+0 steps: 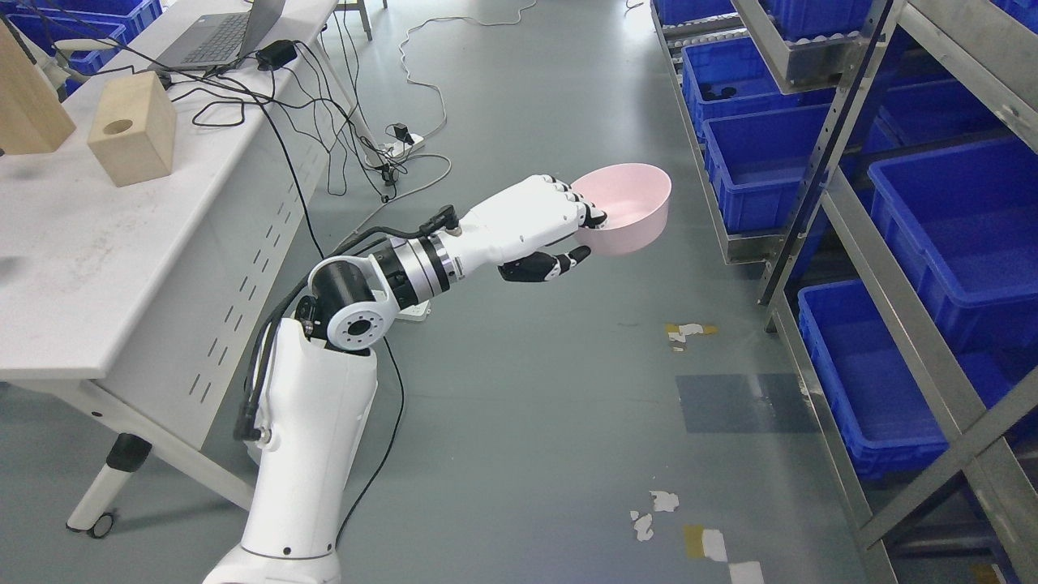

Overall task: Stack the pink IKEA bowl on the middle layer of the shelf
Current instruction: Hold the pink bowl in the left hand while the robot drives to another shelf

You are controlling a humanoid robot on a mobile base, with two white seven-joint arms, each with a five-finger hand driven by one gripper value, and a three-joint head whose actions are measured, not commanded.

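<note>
We see the metal shelf [892, 268] along the right, its tilted levels filled with blue bins [957, 219]. On the left stands a white table [89, 268] carrying two wooden blocks [134, 128], a laptop [223, 32] and a tangle of cables [324, 122] that trails onto the grey floor [527, 422]. Our left arm [324, 405] rises from the lower left and reaches toward the shelf. Its left hand [539, 223] is clamped on the pink bowl [628, 207]: the fingers [588, 212] hook over the near rim into the bowl, the thumb [559, 264] curls beneath. The bowl hangs in the air above the floor, tilted, near the shelf's upright post but apart from it. Nothing stands between bowl and shelf.
</note>
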